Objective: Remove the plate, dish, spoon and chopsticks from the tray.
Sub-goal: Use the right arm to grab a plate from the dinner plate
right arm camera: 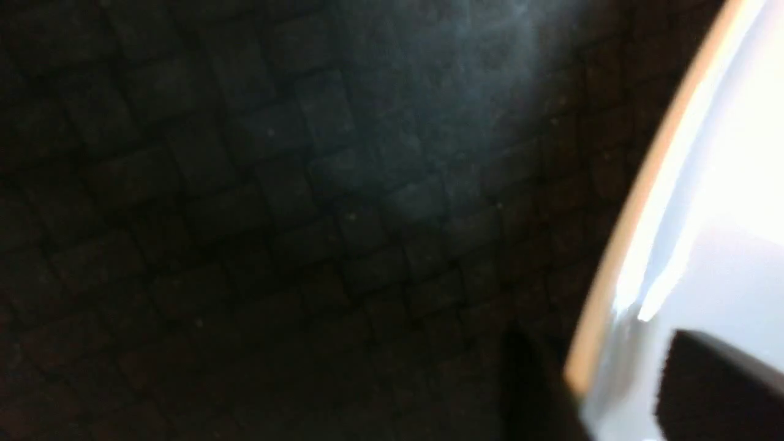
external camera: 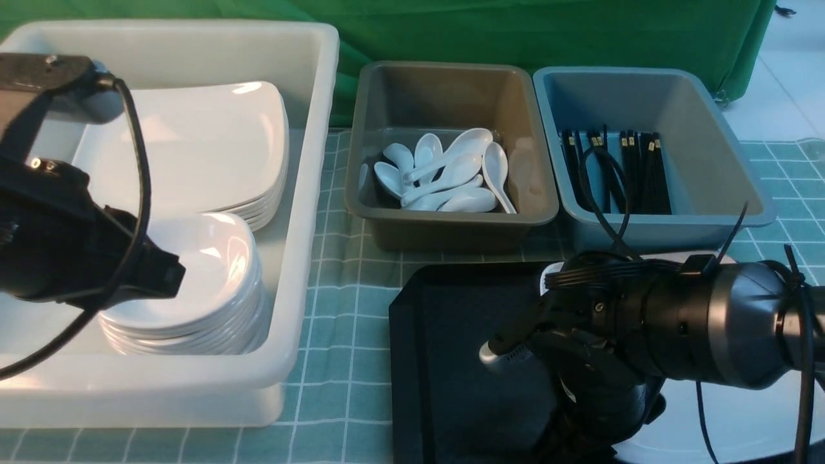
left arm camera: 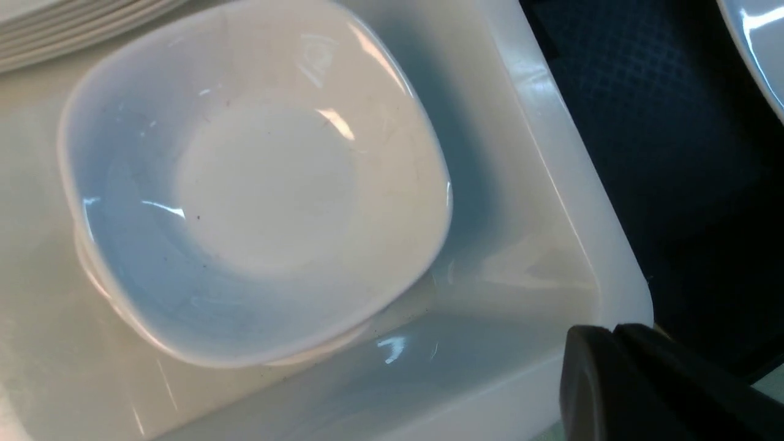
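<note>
The black tray (external camera: 451, 335) lies at the front right with the white plate (external camera: 741, 432) on its right part. My right arm (external camera: 677, 322) reaches down over the plate's left edge. The right gripper (right arm camera: 612, 349) straddles the plate (right arm camera: 723, 184) rim, one finger on its inside and one outside over the tray (right arm camera: 245, 184); blur hides whether it clamps. My left gripper (left arm camera: 612, 331) is shut and empty above the white tub's near corner, beside a small dish (left arm camera: 245, 184) topping a stack. Spoons (external camera: 445, 177) and chopsticks (external camera: 635, 171) lie in the two back tubs.
A big white tub (external camera: 309, 193) on the left holds stacked plates (external camera: 193, 148) and stacked small dishes (external camera: 193, 277). A grey-brown tub (external camera: 451, 225) and a blue-grey tub (external camera: 728, 193) stand behind the tray. Checked green cloth (external camera: 341, 309) covers the table.
</note>
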